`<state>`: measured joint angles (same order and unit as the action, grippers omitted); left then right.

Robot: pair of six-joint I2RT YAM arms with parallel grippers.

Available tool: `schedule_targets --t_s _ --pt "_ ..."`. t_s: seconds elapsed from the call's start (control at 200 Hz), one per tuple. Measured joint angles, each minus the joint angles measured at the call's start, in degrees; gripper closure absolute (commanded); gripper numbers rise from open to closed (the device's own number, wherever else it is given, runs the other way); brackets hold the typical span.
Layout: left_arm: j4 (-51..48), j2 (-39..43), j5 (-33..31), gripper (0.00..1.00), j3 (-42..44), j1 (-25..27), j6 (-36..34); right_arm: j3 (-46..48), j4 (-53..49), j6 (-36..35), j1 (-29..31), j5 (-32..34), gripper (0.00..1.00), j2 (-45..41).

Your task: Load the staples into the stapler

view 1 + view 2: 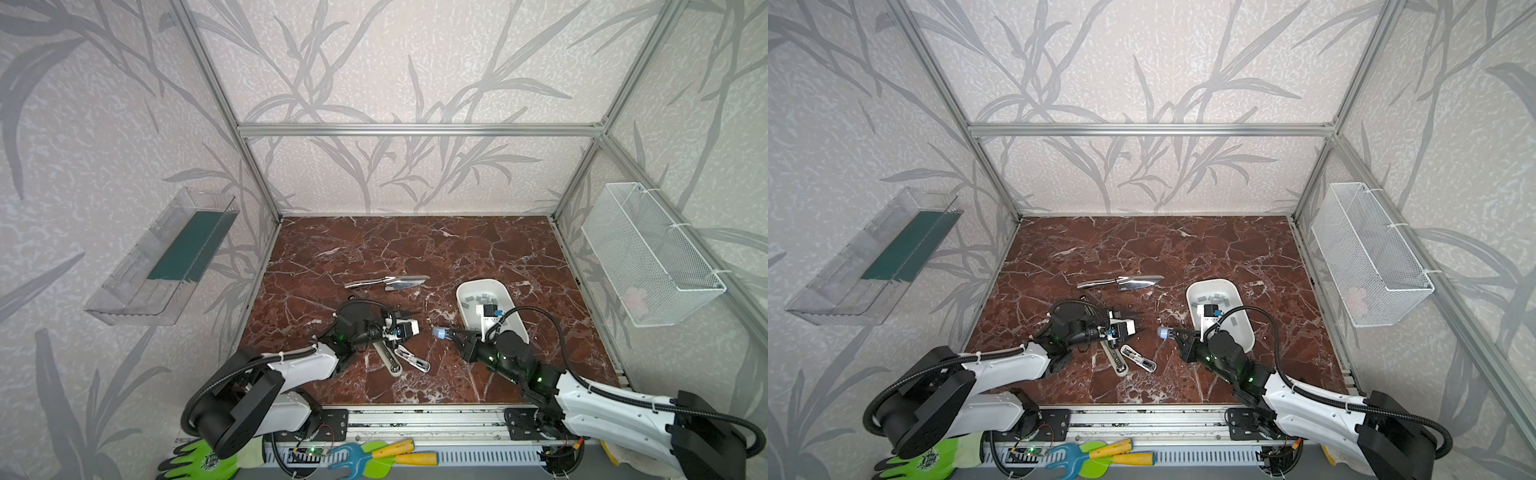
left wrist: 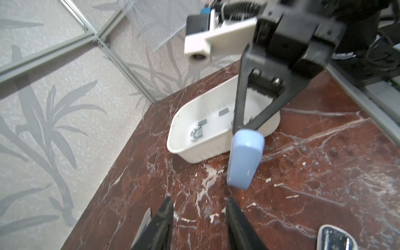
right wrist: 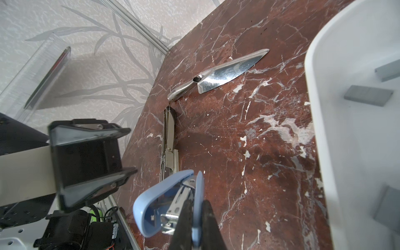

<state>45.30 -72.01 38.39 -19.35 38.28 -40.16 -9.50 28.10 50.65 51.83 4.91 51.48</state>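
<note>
- Red-brown marble worktop carries everything; above it the right pincer is clamped on one thin leaf of the blue stapler, which is hinged open with its metal channel showing.
- Facing it, the left pincer has its fingers apart and is empty.
- The staples lie loose in the white tray, just beyond the stapler; none looks loaded yet.
- Risk: so thin a hold may let the stapler swivel when a strip is pushed in, and flat strips may slip from the fingers.
- The right arm overhangs the tray's near end, and the stapler stands between left pincer and tray, hampering that reach.
- A second stapler lies splayed beside the left pincer; a steel trowel lies farther back, clear of the work.
</note>
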Motion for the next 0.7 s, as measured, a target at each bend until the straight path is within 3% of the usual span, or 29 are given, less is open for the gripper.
schedule_targets --t_s 0.24,0.32,0.445,0.705 --pt "-5.16 3.43 1.53 0.5 -1.18 6.08 -1.05 -1.86 0.57 -1.18 0.0 -0.04 1.0 3.45" --pt "-5.73 2.99 2.1 0.54 -1.25 7.15 -0.92 -2.29 1.27 -1.25 0.0 -0.2 1.0 4.35" --pt "-5.22 0.04 2.03 0.6 -2.67 8.26 0.22 -2.58 2.25 -1.25 0.0 -0.66 1.0 5.46" --pt "-4.09 -6.91 -1.62 0.61 -7.54 10.73 1.4 -2.64 3.04 -1.25 0.0 -0.96 1.0 6.14"
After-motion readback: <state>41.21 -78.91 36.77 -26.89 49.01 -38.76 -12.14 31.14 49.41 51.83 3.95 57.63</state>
